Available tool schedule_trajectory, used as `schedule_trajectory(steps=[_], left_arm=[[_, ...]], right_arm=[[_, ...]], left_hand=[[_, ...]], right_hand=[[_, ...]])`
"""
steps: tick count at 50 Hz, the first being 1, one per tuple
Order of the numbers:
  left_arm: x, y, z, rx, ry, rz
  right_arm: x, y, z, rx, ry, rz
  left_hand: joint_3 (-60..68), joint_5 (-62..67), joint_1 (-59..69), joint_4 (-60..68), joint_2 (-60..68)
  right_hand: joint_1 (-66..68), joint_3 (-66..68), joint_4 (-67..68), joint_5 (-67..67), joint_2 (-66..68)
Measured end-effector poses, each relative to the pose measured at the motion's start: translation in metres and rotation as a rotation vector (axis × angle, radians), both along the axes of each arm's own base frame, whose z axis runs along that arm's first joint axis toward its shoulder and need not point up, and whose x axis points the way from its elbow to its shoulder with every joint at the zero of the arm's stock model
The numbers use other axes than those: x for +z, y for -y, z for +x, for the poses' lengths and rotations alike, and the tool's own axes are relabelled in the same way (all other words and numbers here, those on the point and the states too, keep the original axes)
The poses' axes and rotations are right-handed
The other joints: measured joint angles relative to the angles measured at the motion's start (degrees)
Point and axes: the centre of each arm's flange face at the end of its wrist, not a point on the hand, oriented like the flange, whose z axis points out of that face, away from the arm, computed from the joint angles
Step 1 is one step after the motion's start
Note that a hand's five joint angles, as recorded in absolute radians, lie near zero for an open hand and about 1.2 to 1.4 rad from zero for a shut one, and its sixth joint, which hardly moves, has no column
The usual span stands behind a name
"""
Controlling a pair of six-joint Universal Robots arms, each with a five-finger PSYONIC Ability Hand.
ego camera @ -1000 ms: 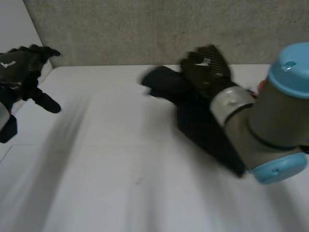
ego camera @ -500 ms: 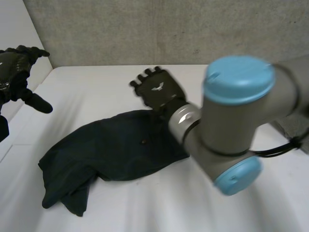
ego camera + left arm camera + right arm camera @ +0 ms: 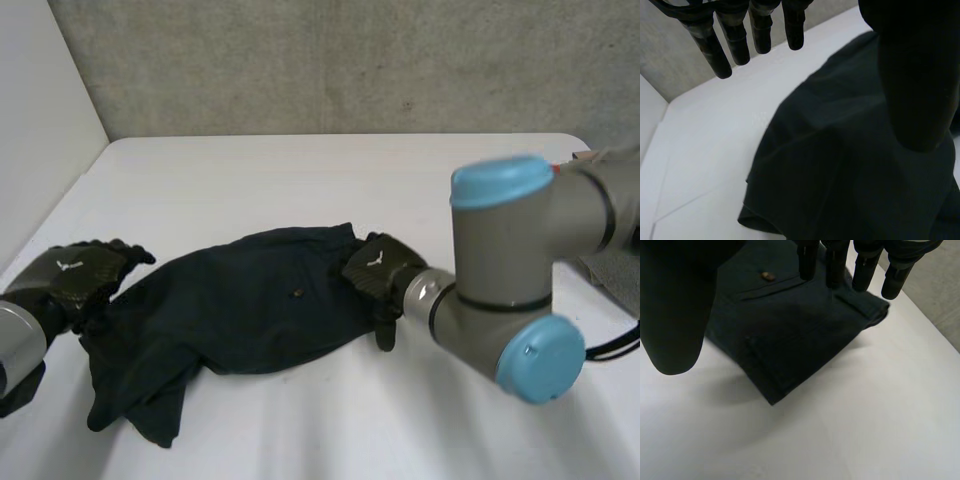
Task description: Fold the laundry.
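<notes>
One pair of dark trousers (image 3: 250, 310) (possibly shorts; legs too bunched to judge) lies crumpled across the near-middle of the white table (image 3: 300, 170), unfolded. The waistband end lies toward the robot's right, the rumpled leg end toward its left. A small button (image 3: 768, 275) on a back pocket faces up, so the seat side is uppermost.

Left hand (image 3: 75, 283): at the leg end, over the cloth's edge. In its wrist view the fingers (image 3: 735, 40) hang straight and the thumb stands apart above the fabric; nothing pinched, hand slack and unclosed.

Right hand (image 3: 378, 270): at the waistband corner, palm down. Its wrist view shows straight fingers (image 3: 860, 265) poised over the corner and the thumb wide on the other side; likewise not gripping. Whether the fingertips touch cloth I cannot tell.

Judgement: one hand at each end suggests a set-up to take both ends and draw the garment flat before any fold. Folding proper not begun. The leg end is doubled on itself, so a pinch there may catch several layers.

Beyond: right arm (image 3: 510, 290) reaches in from the side; grey wall (image 3: 350, 60) behind the table.
</notes>
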Motion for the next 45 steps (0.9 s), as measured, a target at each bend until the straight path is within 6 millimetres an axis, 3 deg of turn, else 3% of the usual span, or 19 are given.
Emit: schedule_trajectory(steps=[7, 11, 13, 16, 20, 27, 34, 37, 42, 45], left_arm=[[-0.01, 0.011, -0.001, 0.009, -0.004, -0.027], [-0.007, 0.015, -0.001, 0.017, -0.012, -0.053], [-0.005, 0.015, -0.001, 0.019, -0.016, -0.064], [-0.001, 0.016, -0.001, 0.023, -0.024, -0.083], [0.005, 0.017, -0.001, 0.025, -0.035, -0.106], [0.013, 0.019, -0.004, 0.021, -0.055, -0.14], [0.019, 0.016, -0.013, -0.007, -0.069, -0.162], [0.021, 0.014, -0.016, -0.015, -0.069, -0.168], [0.022, 0.011, -0.021, -0.021, -0.066, -0.18], [0.023, 0.01, -0.023, -0.021, -0.064, -0.191]], right_arm=[[-0.03, -0.003, 0.008, 0.001, 0.056, -0.055], [-0.043, 0.002, 0.013, -0.02, 0.082, -0.093], [-0.047, 0.005, 0.014, -0.032, 0.088, -0.108], [-0.052, 0.011, 0.015, -0.056, 0.094, -0.135], [-0.052, 0.021, 0.011, -0.112, 0.101, -0.183], [-0.03, 0.047, -0.027, -0.281, 0.086, -0.274], [-0.013, 0.07, -0.098, -0.419, -0.112, -0.302], [-0.006, 0.074, -0.114, -0.441, -0.183, -0.322], [0.018, 0.079, -0.121, -0.458, -0.239, -0.434], [0.038, 0.069, -0.101, -0.405, -0.191, -0.545]], left_hand=[[0.0, 0.0, 0.0, 0.0, 0.0], [0.0, 0.0, 0.0, 0.0, 0.0], [0.0, 0.0, 0.0, 0.0, 0.0], [0.0, 0.0, 0.0, 0.0, 0.0], [0.0, 0.0, 0.0, 0.0, 0.0], [0.0, 0.0, 0.0, 0.0, 0.0], [0.0, 0.0, 0.0, 0.0, 0.0], [0.0, 0.0, 0.0, 0.0, 0.0], [0.0, 0.0, 0.0, 0.0, 0.0], [0.0, 0.0, 0.0, 0.0, 0.0]], right_hand=[[2.5, 4.1, 3.9, 3.7, 4.0], [12.3, 12.8, 12.7, 12.3, 12.8], [19.6, 20.3, 20.3, 18.8, 20.2], [41.0, 47.5, 47.5, 45.0, 48.4], [44.9, 55.5, 56.1, 52.0, 54.5], [45.7, 55.5, 56.4, 53.2, 54.5], [46.2, 55.5, 56.4, 53.3, 54.5], [46.2, 55.5, 56.4, 53.3, 54.5], [46.2, 55.5, 56.4, 53.3, 54.5], [47.0, 55.5, 56.5, 53.3, 54.5]])
